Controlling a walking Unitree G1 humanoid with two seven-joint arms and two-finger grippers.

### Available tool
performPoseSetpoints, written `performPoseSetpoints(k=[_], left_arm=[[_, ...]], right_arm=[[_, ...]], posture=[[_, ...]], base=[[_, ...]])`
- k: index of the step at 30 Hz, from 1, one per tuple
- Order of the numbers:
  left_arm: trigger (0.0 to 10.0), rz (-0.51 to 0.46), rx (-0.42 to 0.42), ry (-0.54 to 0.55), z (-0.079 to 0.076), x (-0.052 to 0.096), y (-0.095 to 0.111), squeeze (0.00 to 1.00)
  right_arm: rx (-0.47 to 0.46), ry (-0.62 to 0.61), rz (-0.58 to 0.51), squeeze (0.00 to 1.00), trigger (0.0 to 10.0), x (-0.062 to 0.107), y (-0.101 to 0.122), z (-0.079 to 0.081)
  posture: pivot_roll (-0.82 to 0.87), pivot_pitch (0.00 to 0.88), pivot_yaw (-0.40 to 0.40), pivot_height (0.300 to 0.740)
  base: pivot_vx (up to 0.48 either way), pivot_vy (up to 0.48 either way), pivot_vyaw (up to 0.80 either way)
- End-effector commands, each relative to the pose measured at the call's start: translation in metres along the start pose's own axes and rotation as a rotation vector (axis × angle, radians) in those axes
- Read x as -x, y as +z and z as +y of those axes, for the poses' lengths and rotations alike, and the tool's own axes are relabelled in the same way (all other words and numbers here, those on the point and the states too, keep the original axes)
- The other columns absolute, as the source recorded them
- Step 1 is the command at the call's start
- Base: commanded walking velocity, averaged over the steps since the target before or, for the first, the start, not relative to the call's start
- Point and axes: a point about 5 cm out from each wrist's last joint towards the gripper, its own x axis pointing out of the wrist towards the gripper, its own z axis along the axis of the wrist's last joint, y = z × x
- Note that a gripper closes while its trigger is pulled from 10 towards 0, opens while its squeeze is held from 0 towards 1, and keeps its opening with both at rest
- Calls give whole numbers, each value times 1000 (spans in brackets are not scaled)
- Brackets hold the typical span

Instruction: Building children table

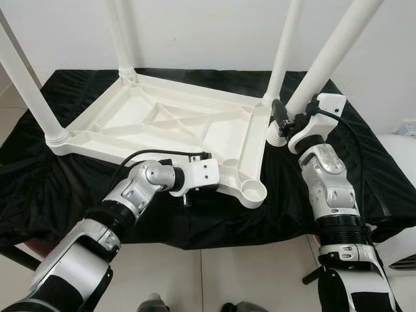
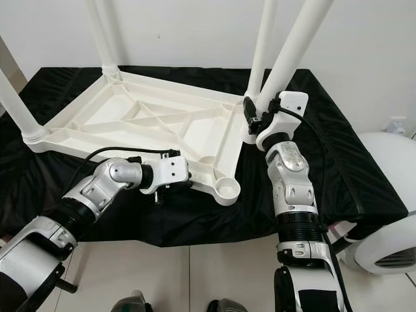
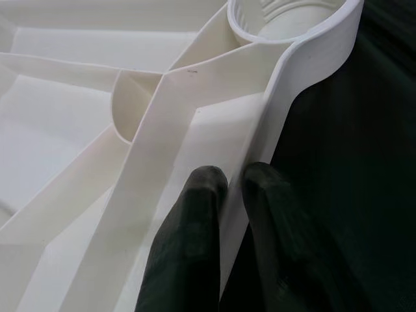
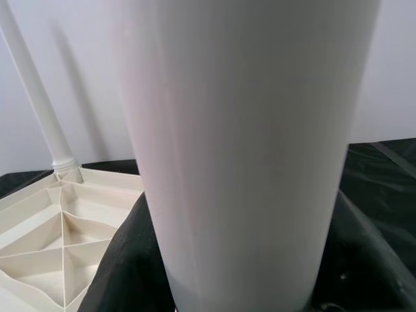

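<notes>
— Where did you have the table, and what was it made of?

— Your white tabletop [image 1: 175, 123] lay upside down on a black cloth [image 1: 364, 169], smooth moulded plastic with ribs crossing its underside and round sockets at the corners. Three round legs [image 1: 26, 88] stood up from it; the near corner socket [image 1: 252, 190] was empty.

— And your grippers?

— Your left gripper [image 3: 224, 195] was pinched narrow on the tabletop's near rim, one finger inside the thin wall, one outside. Your right gripper [image 1: 281, 120] clasped a fourth leg [image 1: 325, 58] near its ribbed base, its foot held above the cloth beside the far right corner.

— What did the wrist views add?

— The left one showed the rim's curve up to the socket and the fingers' [image 3: 188, 247] matte black rubber. The right one showed the leg's [image 4: 240, 149] plain, glossy cylinder between the dark fingers.
</notes>
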Motion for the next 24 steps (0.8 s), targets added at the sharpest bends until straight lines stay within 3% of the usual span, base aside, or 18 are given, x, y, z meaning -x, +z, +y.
performPoseSetpoints(k=[1,9,10,13,14,22,23,24], left_arm=[[0,115,105,-70,-20,-3,-29,0],[0,134,108,-88,-21,-3,-31,0],[10000,144,109,-87,-21,-4,-32,0],[10000,147,105,-87,-21,-4,-31,0],[10000,145,113,-87,-21,-5,-30,1000],[10000,155,103,-86,-19,-8,-28,1000],[10000,163,96,-86,-18,-8,-28,667],[10000,163,96,-86,-18,-8,-28,667]], right_arm=[[9,-12,-15,0,10000,2,4,-3],[10,-23,-19,0,10000,2,6,-6],[10,-25,-19,0,10000,2,6,-6],[9,-26,-18,0,10000,2,6,-6],[9,-26,-18,0,10000,2,6,-6],[9,-29,-19,0,10000,2,6,-6],[10,-30,-19,0,10000,2,6,-6],[10,-30,-19,0,10000,2,6,-6]], posture=[[-1,18,7,740],[0,30,12,740],[0,32,13,740],[0,33,13,740],[-2,34,14,740],[-4,37,15,740],[-5,37,15,740],[-5,37,15,740]], base=[[0,0,0],[0,0,0],[0,0,0],[0,0,0],[0,0,0],[0,0,0],[0,0,0],[0,0,0]])
